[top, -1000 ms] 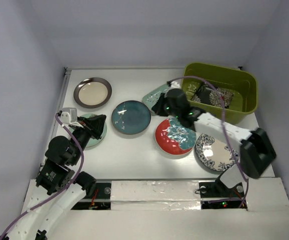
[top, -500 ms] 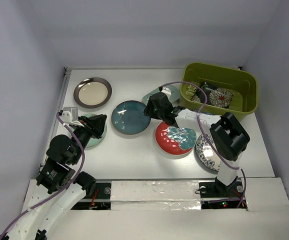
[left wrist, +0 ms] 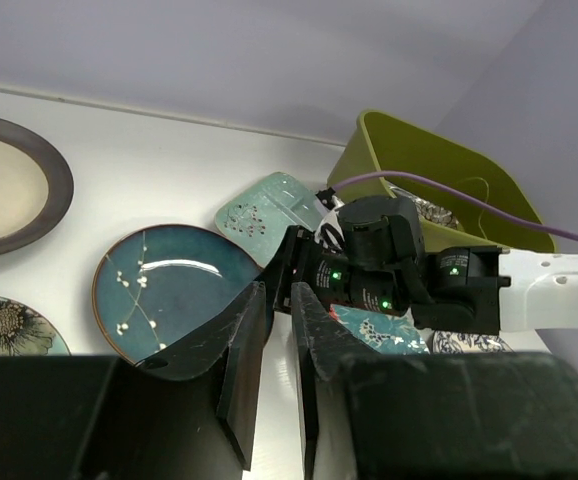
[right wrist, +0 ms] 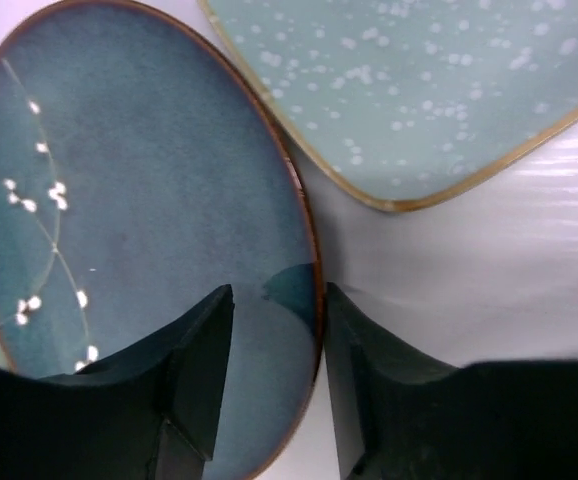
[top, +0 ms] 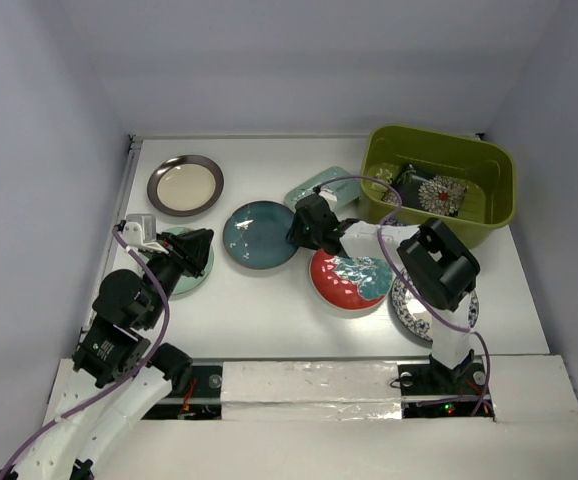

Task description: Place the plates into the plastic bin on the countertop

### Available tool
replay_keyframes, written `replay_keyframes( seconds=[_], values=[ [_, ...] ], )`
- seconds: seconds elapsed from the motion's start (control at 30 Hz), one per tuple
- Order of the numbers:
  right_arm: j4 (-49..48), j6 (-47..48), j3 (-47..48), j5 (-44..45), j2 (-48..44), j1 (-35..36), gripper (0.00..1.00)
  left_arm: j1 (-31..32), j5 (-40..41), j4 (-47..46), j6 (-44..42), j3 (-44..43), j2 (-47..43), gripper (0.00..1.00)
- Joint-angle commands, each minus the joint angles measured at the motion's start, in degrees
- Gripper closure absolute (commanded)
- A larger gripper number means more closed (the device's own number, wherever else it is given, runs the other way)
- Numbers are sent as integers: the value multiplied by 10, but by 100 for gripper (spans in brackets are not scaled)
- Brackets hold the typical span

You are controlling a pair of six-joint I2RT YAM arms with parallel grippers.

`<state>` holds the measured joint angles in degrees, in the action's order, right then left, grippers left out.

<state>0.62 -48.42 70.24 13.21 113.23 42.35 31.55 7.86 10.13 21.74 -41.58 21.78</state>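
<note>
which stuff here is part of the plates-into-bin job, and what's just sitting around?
Job:
- green bin, black square plate already inside
- dark teal plate, with the right hand open at its rim
- red-and-teal plate
- mint rectangular plate
- cream plate
- blue-floral plate
- mint round plate, under the left hand

Lying about:
- nothing loose; only the purple cables and the metal rail

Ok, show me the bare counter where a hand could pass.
Bare: the far strip behind the cream plate, and the near strip under the teal plate. Crowded: between the teal plate, red plate and bin, where the right gripper sits.
</note>
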Motion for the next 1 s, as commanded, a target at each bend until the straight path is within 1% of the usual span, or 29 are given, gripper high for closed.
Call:
replay_keyframes(
  seconds=[0.0, 0.03, 0.1, 0.13, 0.2, 0.3, 0.37, 0.4, 0.53, 0.57, 0.7, 0.77, 0.8, 0.87, 0.93, 0.97],
  values=[
    [-76, -25, -17, -38, 12, 0, 55, 4, 4, -22, 1, -7, -2, 85],
    [-92, -29, -20, -45, 14, 0, 65, 4, 4, -23, 1, -7, -3, 85],
    [-104, -46, -29, -51, 19, 0, 79, 4, 3, -22, 1, -7, -4, 85],
    [-116, -51, -40, -50, 19, 0, 91, 4, 3, -22, 1, -7, -5, 85],
    [-122, -60, -51, -39, 8, 5, 99, 4, 4, -22, 1, -7, -5, 85],
    [-128, -62, -71, -18, -14, 12, 100, 4, 4, -23, 1, -7, -8, 85],
    [-134, -61, -88, -9, -51, 18, 100, 4, 5, -22, 1, -7, -10, 85],
    [-135, -59, -99, 1, -89, 18, 100, 4, 7, -22, 1, -7, -10, 85],
    [-138, -50, -113, 30, -177, 24, 100, 4, 8, -21, 1, -7, -14, 85],
    [-135, -40, -113, 36, -220, 24, 100, 4, 9, -22, 1, -7, -14, 85],
    [-125, -10, -92, 39, -317, 24, 100, 4, 10, -21, 1, -7, -16, 85],
    [-92, 3, -67, 36, -347, 1, 100, 4, 11, -22, 1, -7, -17, 85],
    [-86, 6, -64, 33, -380, -12, 100, 4, 10, -22, 1, -7, -17, 85],
    [-69, 16, -68, 36, -414, -68, 100, 4, 10, -21, 1, -7, -18, 85],
    [-55, 18, -75, 12, -465, -124, 100, 4, 10, -21, 1, -7, -21, 85],
    [-51, 18, -84, 3, -481, -182, 100, 4, 10, -21, 1, -6, -22, 85]
  ],
)
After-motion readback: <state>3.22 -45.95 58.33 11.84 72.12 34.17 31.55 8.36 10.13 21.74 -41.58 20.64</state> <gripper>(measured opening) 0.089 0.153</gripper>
